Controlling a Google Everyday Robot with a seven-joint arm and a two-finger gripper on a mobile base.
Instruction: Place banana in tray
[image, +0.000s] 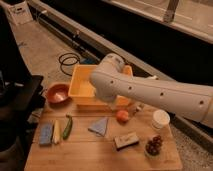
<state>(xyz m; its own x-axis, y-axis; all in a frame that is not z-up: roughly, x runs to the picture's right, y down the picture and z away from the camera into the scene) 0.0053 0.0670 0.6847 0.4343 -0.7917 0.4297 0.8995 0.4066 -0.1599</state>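
Observation:
The banana (56, 132) is small and pale yellow. It lies on the wooden table at the front left, between a blue sponge (46, 134) and a dark green vegetable (67, 126). The yellow-orange tray (82, 86) stands at the back of the table, partly covered by my white arm (150, 92). The arm reaches in from the right, and its rounded end hangs over the tray's front wall. My gripper itself is hidden behind the arm, somewhere over the tray. It is well away from the banana.
A red-orange bowl (57, 93) sits left of the tray. An orange fruit (122, 116), a blue-grey cloth (100, 126), a light tan block, grapes (153, 145) and a white cup (160, 120) lie on the table's middle and right. Cables lie on the floor behind.

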